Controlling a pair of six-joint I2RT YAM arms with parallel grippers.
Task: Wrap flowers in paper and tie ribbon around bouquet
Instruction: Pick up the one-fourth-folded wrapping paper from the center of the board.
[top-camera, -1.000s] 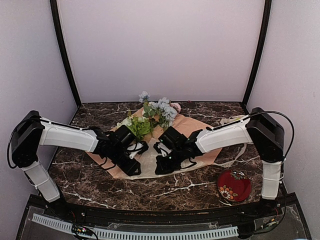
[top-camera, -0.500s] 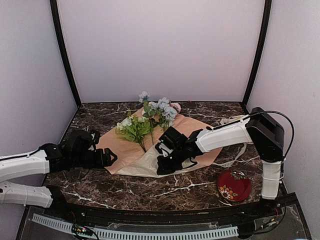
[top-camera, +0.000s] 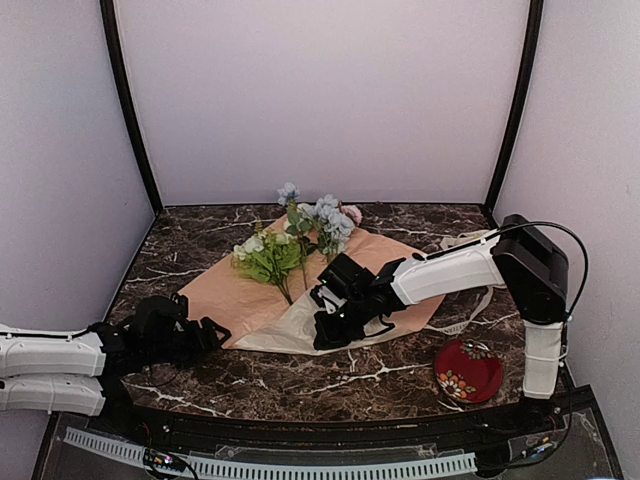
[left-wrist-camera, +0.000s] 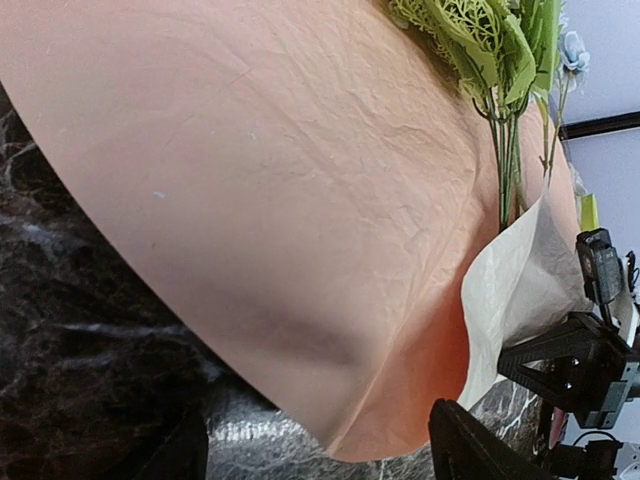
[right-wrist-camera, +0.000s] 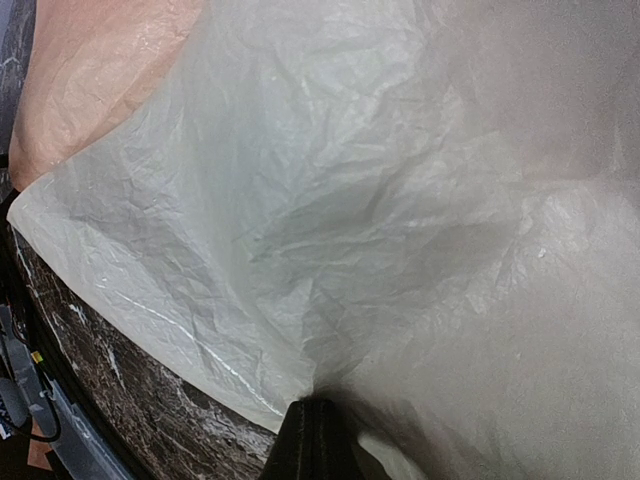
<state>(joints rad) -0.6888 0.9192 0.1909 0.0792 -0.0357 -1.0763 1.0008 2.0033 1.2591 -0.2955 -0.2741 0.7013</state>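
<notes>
Left gripper (top-camera: 205, 335) sits low at the near-left corner of the table (top-camera: 400, 375), fingers spread wide and empty, pointing at the paper (top-camera: 225, 298), and that is the relation to watch: the sheet's peach left edge lies just ahead of those open fingers and a touch to their right, so the left arm looks the nearer one for folding that side over. The flowers (top-camera: 298, 240) lie on the sheet with blooms at the far end and thin stems running back toward the arms, so the long axis goes far to near down the middle. Right gripper (top-camera: 333, 330) is down on the turned-over cream flap beside the stem ends, fingers together; whether a fold of paper is nipped between them I cannot tell. The ribbon (top-camera: 462, 241) trails at the far right by the right forearm, well away from the work. The left wrist view shows the stems going in under the cream flap, which the overhead view blurs; the right wrist view shows mostly crinkled cream paper puckering toward its own dark fingertip (right-wrist-camera: 315, 440)
</notes>
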